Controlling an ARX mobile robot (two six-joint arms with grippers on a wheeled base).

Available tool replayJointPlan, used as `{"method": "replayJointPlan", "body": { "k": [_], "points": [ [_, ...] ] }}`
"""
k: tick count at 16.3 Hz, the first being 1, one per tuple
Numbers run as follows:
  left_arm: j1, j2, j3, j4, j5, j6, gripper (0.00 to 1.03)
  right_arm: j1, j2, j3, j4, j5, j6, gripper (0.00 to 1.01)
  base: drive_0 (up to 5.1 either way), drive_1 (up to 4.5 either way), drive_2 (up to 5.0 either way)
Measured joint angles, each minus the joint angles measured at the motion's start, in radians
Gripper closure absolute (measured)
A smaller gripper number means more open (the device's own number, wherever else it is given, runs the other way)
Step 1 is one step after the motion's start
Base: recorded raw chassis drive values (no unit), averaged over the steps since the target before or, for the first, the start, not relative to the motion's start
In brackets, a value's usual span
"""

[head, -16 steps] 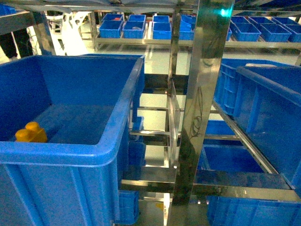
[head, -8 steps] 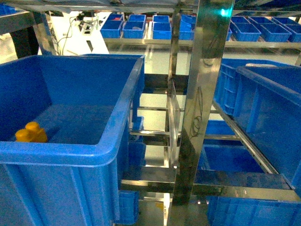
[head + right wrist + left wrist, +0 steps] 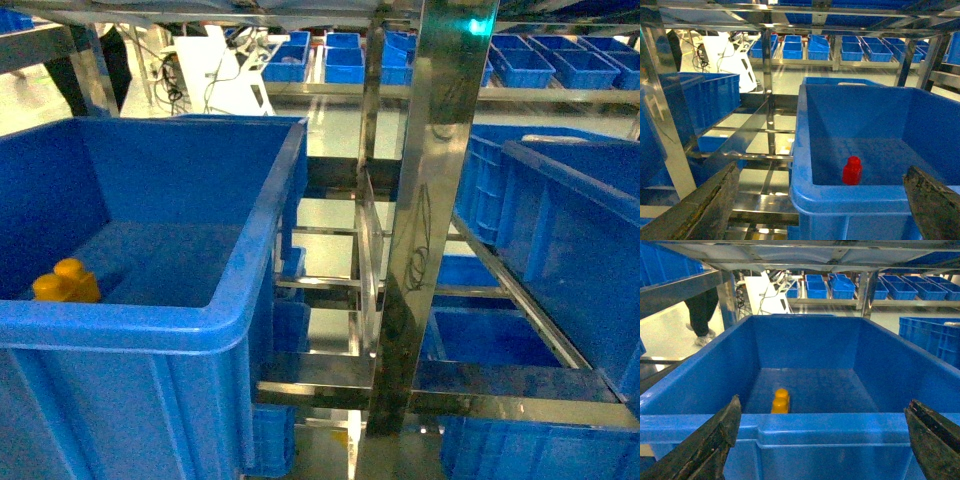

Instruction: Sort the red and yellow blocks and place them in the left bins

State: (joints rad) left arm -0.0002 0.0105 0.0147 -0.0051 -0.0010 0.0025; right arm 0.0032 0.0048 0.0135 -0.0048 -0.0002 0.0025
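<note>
Now both grippers hang empty over their bins.

I count one yellow block [image 3: 780, 401] on the floor of the left bin [image 3: 805, 422], left gripper [image 3: 822, 440] spread wide. One red block [image 3: 852, 170], I think, sits in another bin [image 3: 810, 192]; right gripper [image 3: 822, 200] gapes. Next: lift the red one leftward.

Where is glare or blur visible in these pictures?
Head view: strong reflections on the steel post, overall soft focus. Left wrist view: yellow block fairly clear, fingers dark and blurred. Right wrist view: overexposed bright floor, red block slightly soft.
</note>
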Motion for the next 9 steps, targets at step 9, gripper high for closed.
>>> {"method": "replayJointPlan", "body": {
  "k": [9],
  "points": [
    [0.0, 0.0, 0.0, 0.0, 0.0, 0.0, 0.05, 0.0, 0.0, 0.0, 0.0, 0.0, 0.0, 0.03, 0.0, 0.0, 0.0]
  ]
}}
